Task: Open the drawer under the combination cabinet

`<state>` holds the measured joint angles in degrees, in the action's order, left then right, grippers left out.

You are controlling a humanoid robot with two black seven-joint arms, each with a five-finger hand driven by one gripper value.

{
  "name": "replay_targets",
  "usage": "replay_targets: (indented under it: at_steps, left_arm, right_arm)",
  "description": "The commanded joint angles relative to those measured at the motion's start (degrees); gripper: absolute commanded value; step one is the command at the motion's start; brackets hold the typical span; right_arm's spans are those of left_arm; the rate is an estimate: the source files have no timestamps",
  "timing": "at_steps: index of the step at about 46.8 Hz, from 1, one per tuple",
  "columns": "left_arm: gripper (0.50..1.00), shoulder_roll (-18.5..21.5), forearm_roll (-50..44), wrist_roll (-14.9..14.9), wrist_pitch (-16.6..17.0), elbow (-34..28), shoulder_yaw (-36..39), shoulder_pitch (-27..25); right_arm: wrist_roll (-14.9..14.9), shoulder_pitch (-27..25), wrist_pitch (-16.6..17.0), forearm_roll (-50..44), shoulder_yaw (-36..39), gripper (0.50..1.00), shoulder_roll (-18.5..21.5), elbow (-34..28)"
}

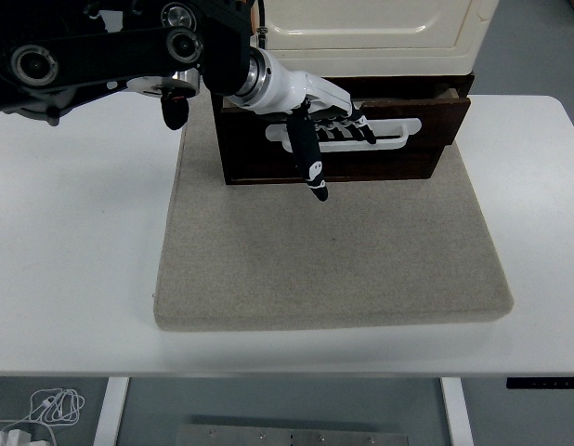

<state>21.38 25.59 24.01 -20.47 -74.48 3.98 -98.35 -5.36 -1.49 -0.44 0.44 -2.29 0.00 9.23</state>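
Drawer handle gripped; no legible writing seen.
My left hand [324, 116] curls its fingers around the white handle [398, 132] of the dark wooden drawer [380, 153], under the cream cabinet [371, 23], on the grey mat [333, 260].

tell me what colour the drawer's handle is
White: the long slotted handle on the dark brown wooden drawer, clearest in the head view.

The dark brown wooden drawer [361, 153] sits at the bottom of the cream-coloured combination cabinet [371, 23], on the far part of the table. It is pulled slightly out toward the near edge, a narrow gap showing along its top. A long white bar handle [398, 130] runs horizontally across its front.
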Motion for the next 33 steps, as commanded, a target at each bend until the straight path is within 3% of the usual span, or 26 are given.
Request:
replay_targets:
  at_steps: [1, 33]
  left_arm:
    - [1.0, 0.1, -0.3, 0.0, -0.4, -0.2, 0.0, -0.3]
    - [1.0, 1.4, -1.5, 0.2, -2.2, -1.9, 0.0, -1.4]
  right_arm:
    - [0.0, 0.0, 0.0, 0.0, 0.0, 0.928, 0.0, 0.0]
    - [0.0, 0.0, 0.0, 0.0, 0.0, 0.928, 0.0, 0.0]
